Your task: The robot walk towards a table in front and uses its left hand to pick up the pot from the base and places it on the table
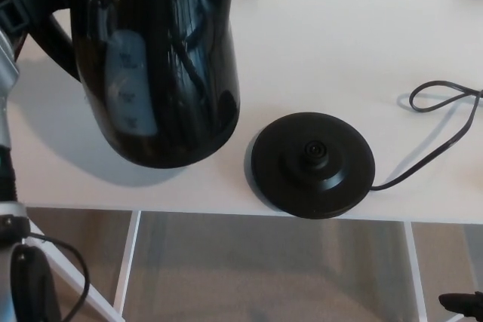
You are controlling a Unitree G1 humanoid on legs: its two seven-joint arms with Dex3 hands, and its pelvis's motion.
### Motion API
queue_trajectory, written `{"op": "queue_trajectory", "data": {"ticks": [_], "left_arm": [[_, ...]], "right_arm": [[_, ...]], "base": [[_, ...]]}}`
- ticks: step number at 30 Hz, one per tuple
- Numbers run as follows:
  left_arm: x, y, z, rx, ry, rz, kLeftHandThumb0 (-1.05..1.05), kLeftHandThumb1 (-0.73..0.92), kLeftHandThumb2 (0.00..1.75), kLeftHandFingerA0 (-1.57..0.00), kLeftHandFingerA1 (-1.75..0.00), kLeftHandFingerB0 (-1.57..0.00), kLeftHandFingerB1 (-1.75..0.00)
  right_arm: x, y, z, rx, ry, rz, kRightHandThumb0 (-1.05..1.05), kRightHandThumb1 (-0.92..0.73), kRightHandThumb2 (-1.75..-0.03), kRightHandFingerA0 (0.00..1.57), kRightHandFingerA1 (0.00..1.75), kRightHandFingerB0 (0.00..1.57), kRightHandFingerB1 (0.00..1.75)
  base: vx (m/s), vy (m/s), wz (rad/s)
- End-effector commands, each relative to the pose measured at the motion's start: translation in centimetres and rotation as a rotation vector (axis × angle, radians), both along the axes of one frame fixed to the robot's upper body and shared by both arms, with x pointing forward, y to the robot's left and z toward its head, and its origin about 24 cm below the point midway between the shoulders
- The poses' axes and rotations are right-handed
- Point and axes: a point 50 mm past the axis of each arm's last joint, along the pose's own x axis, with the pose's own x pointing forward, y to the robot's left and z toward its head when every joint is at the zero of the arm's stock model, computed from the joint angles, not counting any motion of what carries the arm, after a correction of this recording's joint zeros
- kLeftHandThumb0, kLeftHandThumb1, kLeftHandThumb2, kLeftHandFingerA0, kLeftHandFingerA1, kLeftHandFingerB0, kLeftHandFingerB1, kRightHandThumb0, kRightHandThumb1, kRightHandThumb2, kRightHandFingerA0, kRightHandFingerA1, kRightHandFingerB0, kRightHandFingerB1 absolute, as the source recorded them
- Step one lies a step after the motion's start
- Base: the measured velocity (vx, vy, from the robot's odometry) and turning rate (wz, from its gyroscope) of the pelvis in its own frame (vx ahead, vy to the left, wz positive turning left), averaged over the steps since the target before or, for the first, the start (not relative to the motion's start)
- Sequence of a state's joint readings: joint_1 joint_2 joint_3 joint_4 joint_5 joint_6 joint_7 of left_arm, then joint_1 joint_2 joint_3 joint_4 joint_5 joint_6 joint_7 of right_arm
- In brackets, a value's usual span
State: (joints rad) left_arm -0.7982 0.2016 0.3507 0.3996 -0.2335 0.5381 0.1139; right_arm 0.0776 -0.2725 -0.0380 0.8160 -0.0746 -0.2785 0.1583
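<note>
Pot, off its base, hangs tilted over the worktop's left; rigid, glossy, heavier if filled, best gripped at its far-left handle. Left robot hand there, grip state unclear

Indoor room, prob. office or lab, plain white table, beige carpet floor.

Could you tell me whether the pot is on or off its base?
Off. The base lies bare, its centre connector exposed; the pot is apart from it, to its left.
</note>
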Motion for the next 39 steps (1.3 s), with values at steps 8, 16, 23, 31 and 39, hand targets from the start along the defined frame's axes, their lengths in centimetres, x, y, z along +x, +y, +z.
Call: {"op": "queue_trajectory", "data": {"ticks": [8, 16, 23, 31, 39], "left_arm": [[0.2, -1.0, -0.3, 0.043, -0.061, -0.009, -0.14, 0.76, 0.73, -0.78, -1.75, -0.61, -1.31], [0.4, -2.0, -2.2, 0.080, -0.009, 0.005, -0.14, 0.74, 0.77, -0.73, -1.75, -0.60, -1.33], [0.7, -1.6, -2.4, 0.085, -0.019, 0.019, -0.17, 0.78, 0.74, -0.74, -1.75, -0.59, -1.36], [0.9, -1.2, -2.1, 0.098, -0.043, 0.023, -0.15, 0.77, 0.74, -0.99, -1.73, -0.64, -1.35], [1.0, -0.6, -1.6, 0.106, -0.050, 0.026, -0.18, 0.79, 0.69, -0.78, -1.75, -0.60, -1.32]], "right_arm": [[0.2, -0.5, 0.2, -0.008, -0.003, -0.009, -0.31, -0.61, -0.58, 0.63, 0.49, 0.53, 0.44], [0.6, -0.1, 0.4, -0.018, -0.015, 0.015, -0.31, -0.62, -0.58, 0.64, 0.50, 0.53, 0.44], [0.8, -0.1, 0.5, -0.013, -0.021, 0.000, -0.32, -0.61, -0.58, 0.64, 0.50, 0.54, 0.44], [0.9, -0.1, 0.6, -0.015, -0.018, 0.001, -0.34, -0.61, -0.57, 0.65, 0.50, 0.54, 0.44], [0.9, 0.0, 0.7, -0.014, -0.022, 0.007, -0.33, -0.61, -0.58, 0.65, 0.49, 0.53, 0.44]], "base": [[0.00, 0.000, 0.00], [0.00, 0.000, 0.00], [0.00, 0.000, 0.00], [0.00, 0.000, 0.00], [0.00, 0.000, 0.00]]}}
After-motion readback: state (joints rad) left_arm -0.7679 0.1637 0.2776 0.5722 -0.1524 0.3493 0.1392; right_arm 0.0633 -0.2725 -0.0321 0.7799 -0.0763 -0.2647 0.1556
